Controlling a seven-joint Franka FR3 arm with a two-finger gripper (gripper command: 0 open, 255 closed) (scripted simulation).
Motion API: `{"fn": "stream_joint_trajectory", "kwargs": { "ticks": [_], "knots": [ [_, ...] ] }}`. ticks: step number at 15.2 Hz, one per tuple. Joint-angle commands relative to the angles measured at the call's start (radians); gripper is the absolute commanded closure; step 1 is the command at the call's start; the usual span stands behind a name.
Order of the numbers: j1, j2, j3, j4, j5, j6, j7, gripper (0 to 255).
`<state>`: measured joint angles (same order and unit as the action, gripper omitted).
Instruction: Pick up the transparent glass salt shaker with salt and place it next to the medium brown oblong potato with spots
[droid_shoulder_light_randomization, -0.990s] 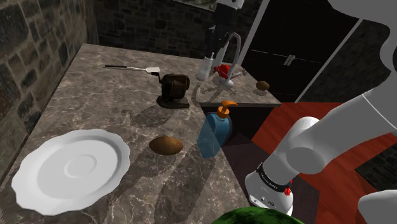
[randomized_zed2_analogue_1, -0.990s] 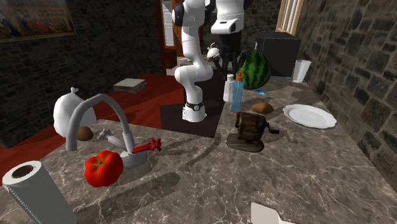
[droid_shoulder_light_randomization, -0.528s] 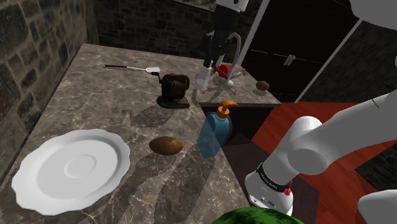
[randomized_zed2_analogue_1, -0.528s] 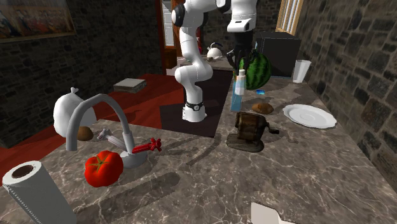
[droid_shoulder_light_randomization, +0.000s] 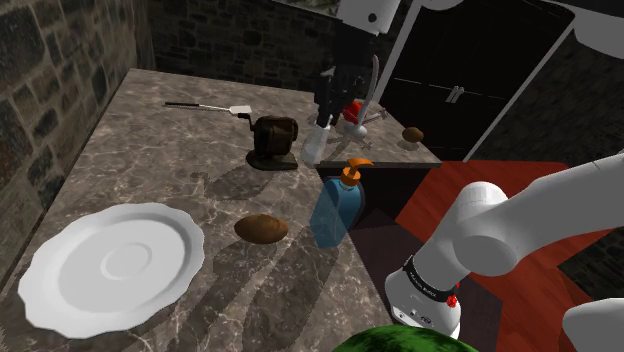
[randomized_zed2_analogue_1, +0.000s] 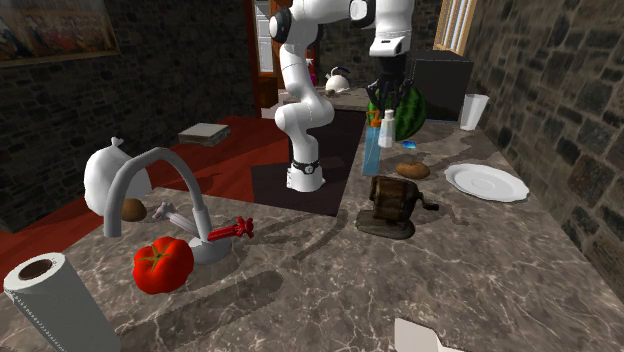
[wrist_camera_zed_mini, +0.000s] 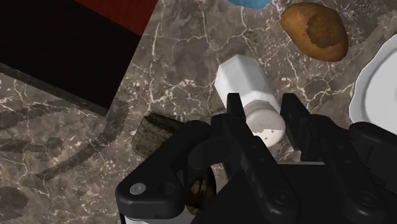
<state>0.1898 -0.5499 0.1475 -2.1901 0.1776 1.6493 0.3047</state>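
End effector (wrist_camera_zed_mini: 262, 105) closed part-way on salt shaker (wrist_camera_zed_mini: 245, 83). Both fingers (wrist_camera_zed_mini: 233, 114) pressed against perforated cap end; pale body points away from hand. Shaker held in air, clear of bench (randomized_zed2_analogue_1: 480, 260); in second exterior view it hangs just beside top of blue soap bottle (randomized_zed2_analogue_1: 372, 158). Brown spotted potato (wrist_camera_zed_mini: 315, 30) lies on bench, apart from shaker, between soap bottle and white plate (droid_shoulder_light_randomization: 110, 262). Brown crank grinder (droid_shoulder_light_randomization: 275, 140) stands further along bench. Watermelon (randomized_zed2_analogue_1: 405, 108) behind soap bottle.
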Motion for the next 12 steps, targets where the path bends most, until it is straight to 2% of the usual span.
{"fn": "stream_joint_trajectory", "kwargs": {
  "ticks": [1,12],
  "knots": [
    [0.002,-0.004,0.004,-0.029,0.003,0.026,0.0,255],
    [0.006,-0.011,0.015,-0.181,0.015,0.171,-0.015,255]
  ]
}}
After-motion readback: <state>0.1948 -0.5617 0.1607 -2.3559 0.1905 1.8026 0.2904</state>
